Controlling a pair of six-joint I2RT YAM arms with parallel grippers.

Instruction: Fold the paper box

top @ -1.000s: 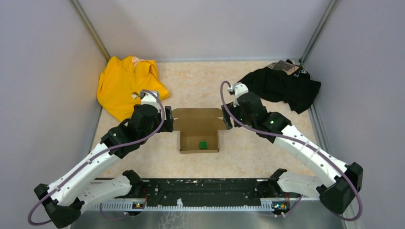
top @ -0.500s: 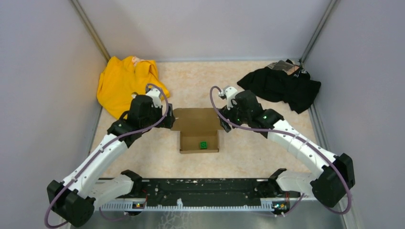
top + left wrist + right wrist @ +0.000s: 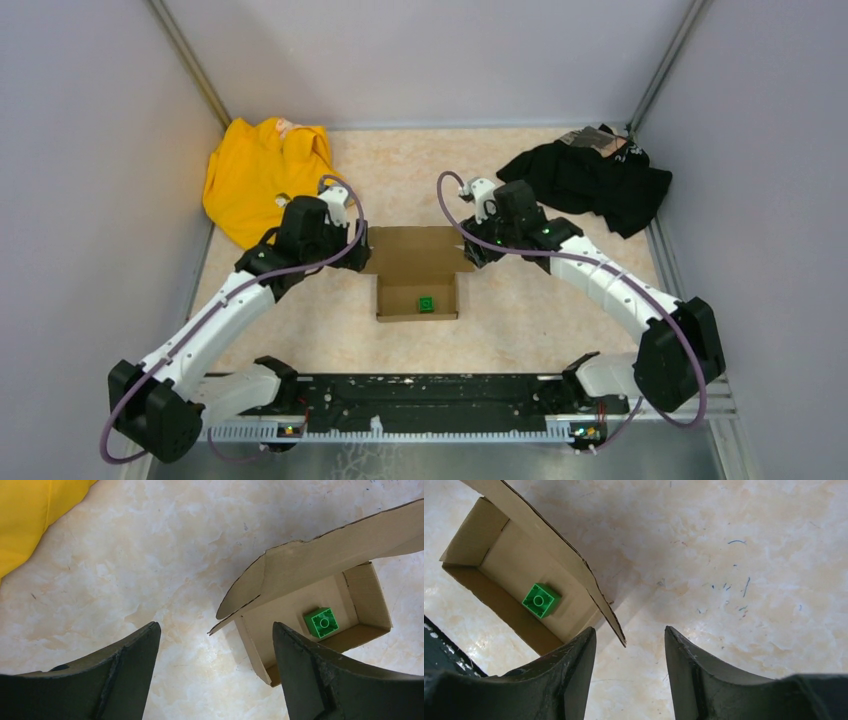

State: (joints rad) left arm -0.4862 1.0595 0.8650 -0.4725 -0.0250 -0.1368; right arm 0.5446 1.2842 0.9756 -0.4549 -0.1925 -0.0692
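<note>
Drawn closer, flanking the lid flap (image 3: 415, 245) of the paper box (image 3: 417, 290); left gripper (image 3: 216, 627) gaping, right gripper (image 3: 630, 630) narrowing but empty; folding likely next.

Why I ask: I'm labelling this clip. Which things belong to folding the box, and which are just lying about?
For the job: cardboard box, lid flap open; left gripper; right gripper.
Lying about: yellow shirt; black clothes; green block, sitting inside the box.
</note>
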